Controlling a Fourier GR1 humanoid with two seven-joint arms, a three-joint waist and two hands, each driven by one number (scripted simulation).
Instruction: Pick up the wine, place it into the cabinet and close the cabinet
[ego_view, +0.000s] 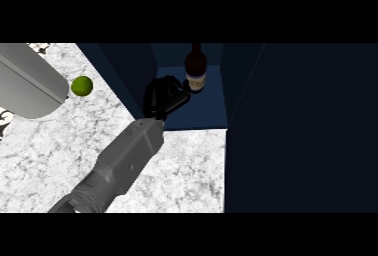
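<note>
Wine bottle (195, 67) upright inside the open cabinet (208, 112), left hand (166, 97) just beside it, black-on-dark, so can't tell if it's gripping the bottle.

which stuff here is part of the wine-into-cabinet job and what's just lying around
For the job: wine bottle, cabinet, cabinet door, left hand.
Lying about: green fruit, large grey object at the counter's left.
</note>
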